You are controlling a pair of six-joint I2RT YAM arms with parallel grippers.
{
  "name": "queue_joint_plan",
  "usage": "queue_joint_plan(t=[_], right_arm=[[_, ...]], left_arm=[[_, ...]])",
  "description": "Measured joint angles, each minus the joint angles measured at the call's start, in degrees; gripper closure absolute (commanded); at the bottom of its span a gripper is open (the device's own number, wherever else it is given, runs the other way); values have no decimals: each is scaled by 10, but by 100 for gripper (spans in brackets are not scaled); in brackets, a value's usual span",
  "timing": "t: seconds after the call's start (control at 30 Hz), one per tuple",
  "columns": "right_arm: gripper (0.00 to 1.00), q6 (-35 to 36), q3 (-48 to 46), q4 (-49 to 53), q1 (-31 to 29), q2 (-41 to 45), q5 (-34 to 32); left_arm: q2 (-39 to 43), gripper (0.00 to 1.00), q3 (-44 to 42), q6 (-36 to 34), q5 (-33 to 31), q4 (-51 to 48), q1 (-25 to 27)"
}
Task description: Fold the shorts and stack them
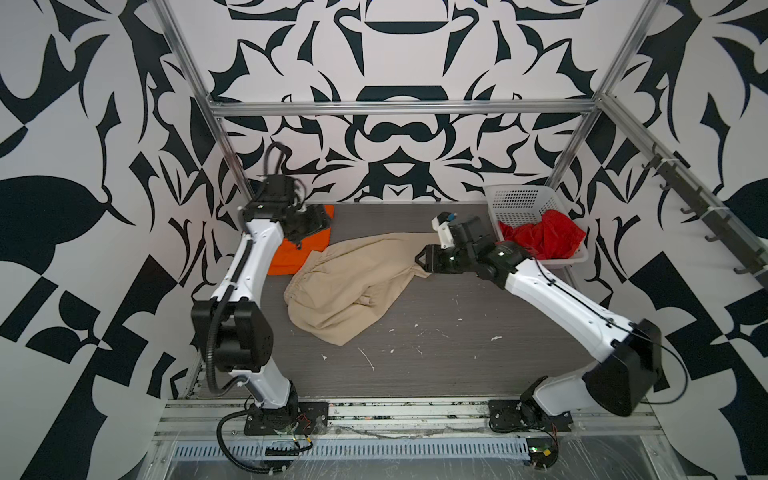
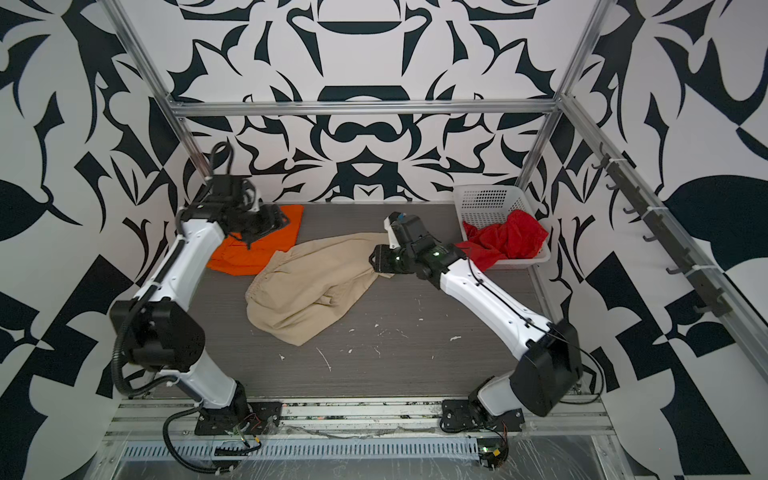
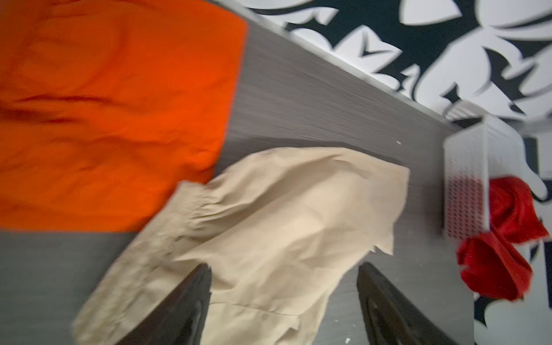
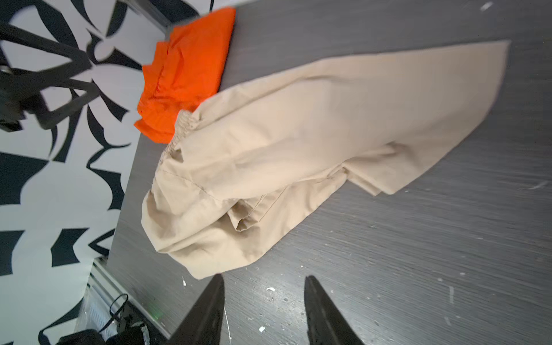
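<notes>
The beige shorts (image 1: 353,286) lie crumpled across the middle of the table, elastic waist toward the left. Their waist end overlaps the folded orange shorts (image 1: 291,257) at the back left. The red shorts (image 1: 544,237) hang bunched over the rim of the white basket (image 1: 519,203). My left gripper (image 3: 283,268) hovers open above the orange shorts' edge, with only cloth far below it. My right gripper (image 4: 264,279) is open and empty, raised near the beige shorts' right tip (image 1: 415,259); bare table shows between its fingers.
The basket (image 2: 486,203) stands in the back right corner against the patterned wall. Metal frame posts rise at both back corners. White flecks dot the grey table (image 1: 415,353) in front. Both arm bases sit on the front rail.
</notes>
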State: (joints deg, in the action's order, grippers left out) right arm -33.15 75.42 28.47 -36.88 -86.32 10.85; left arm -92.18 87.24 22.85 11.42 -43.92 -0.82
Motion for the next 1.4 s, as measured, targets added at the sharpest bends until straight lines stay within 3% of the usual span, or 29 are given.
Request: queue_joint_plan(t=[0.17, 0.23, 0.27, 0.53, 0.63, 0.77, 0.97, 1.03, 1.17, 1.4], right_arm=[[51, -15, 18, -35, -55, -109, 18], [51, -23, 26, -47, -70, -144, 27], [51, -27, 32, -52, -76, -159, 32], [51, -50, 61, -91, -89, -253, 52], [51, -60, 65, -102, -89, -277, 57], [51, -68, 68, -113, -89, -300, 60], [50, -72, 68, -127, -86, -308, 62], [50, -72, 68, -130, -82, -304, 62], [50, -72, 61, -129, -60, -271, 63], [50, -62, 54, -129, 24, -155, 65]], left_arm=[[75, 16, -186, 7, 4, 10, -98], [73, 3, -234, 13, 10, 16, -121], [70, 3, -254, 18, 14, 21, -131], [36, 3, -316, 52, 28, 76, -147], [17, 10, -319, 69, 33, 99, -147], [-6, 28, -326, 97, 48, 148, -145], [-6, 89, -339, 124, 68, 186, -129], [21, 99, -339, 130, 71, 188, -125], [114, 100, -290, 123, 73, 165, -117], [189, 100, -35, 49, 29, 124, -82]])
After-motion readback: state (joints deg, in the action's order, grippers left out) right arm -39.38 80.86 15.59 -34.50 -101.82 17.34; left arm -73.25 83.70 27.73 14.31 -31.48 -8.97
